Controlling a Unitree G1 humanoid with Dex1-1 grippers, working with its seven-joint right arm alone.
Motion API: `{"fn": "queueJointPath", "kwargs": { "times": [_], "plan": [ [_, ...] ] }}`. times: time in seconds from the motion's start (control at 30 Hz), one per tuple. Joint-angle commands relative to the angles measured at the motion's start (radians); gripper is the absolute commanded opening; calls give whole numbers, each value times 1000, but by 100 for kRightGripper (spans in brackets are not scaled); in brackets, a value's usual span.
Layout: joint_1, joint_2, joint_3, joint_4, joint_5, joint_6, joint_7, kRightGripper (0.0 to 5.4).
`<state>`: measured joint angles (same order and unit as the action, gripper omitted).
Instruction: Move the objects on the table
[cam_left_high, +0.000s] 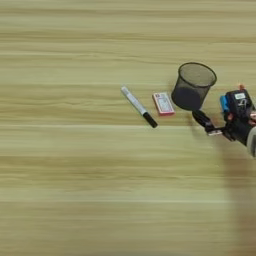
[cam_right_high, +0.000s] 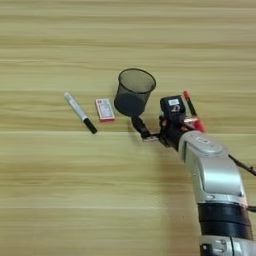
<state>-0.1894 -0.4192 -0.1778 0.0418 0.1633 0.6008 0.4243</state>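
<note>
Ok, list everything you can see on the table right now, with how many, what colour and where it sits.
marker: one, grey-white with a black cap, lying slanted, furthest left of the items.
flat box: one, red and white, lying between the marker and the pen cup.
pen cup: one, black mesh, open top, right of the flat box.
blue piece: one, blue, right of the pen cup, mostly hidden behind the hand.
red pen: one, red, lying slanted beyond the hand.
table: one, light yellowish wood, under everything.
forearm: one, silver, coming in from the bottom right.
hand: one, black, just in front of the pen cup.
</note>
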Motion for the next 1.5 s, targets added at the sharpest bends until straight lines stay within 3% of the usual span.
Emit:
{"fn": "queueJointPath", "kwargs": {
  "times": [0.03, 1.5],
  "plan": [
    [-99, -27, -9, -4, 3, -48, -6, 538],
    [-302, -11, 43, 310, -14, -204, 25, 538]
  ]
}}
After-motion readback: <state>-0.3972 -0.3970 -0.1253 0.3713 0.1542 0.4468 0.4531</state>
